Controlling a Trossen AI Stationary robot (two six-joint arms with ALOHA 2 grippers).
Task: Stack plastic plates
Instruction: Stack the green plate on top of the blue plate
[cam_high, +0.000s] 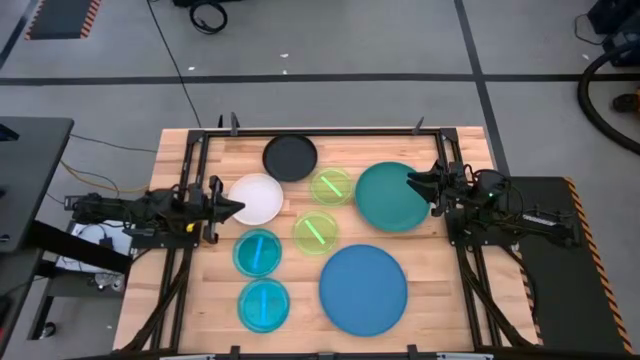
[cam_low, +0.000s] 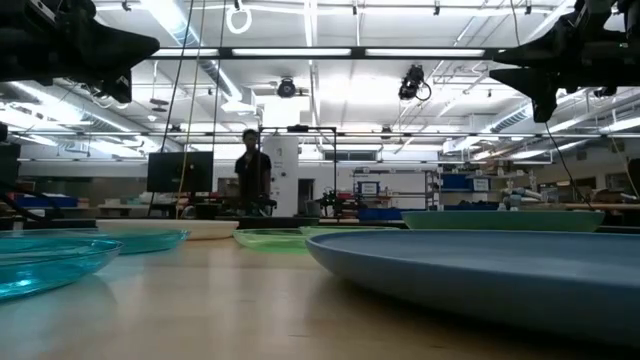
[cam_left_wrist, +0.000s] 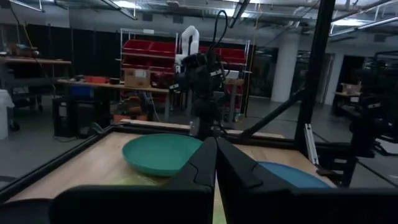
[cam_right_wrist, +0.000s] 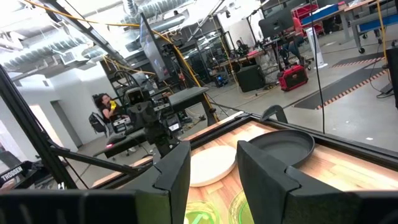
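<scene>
Eight plates lie flat and apart on the wooden table: black (cam_high: 290, 157), white (cam_high: 256, 198), teal (cam_high: 392, 196), blue (cam_high: 363, 288), two lime-green (cam_high: 331, 186) (cam_high: 316, 231), two cyan (cam_high: 258, 252) (cam_high: 263, 304). My left gripper (cam_high: 240, 205) is shut and empty, held above the white plate's left edge. My right gripper (cam_high: 412, 183) is open and empty, held above the teal plate's right part. The left wrist view shows the teal plate (cam_left_wrist: 163, 154) and blue plate (cam_left_wrist: 292, 174); the right wrist view shows the white (cam_right_wrist: 208, 165) and black (cam_right_wrist: 286, 144) plates.
A black metal frame (cam_high: 320, 132) runs along the table's far edge and down both sides. Both arm bases stand at the table's left and right edges. A person (cam_low: 253, 170) stands in the room beyond the table.
</scene>
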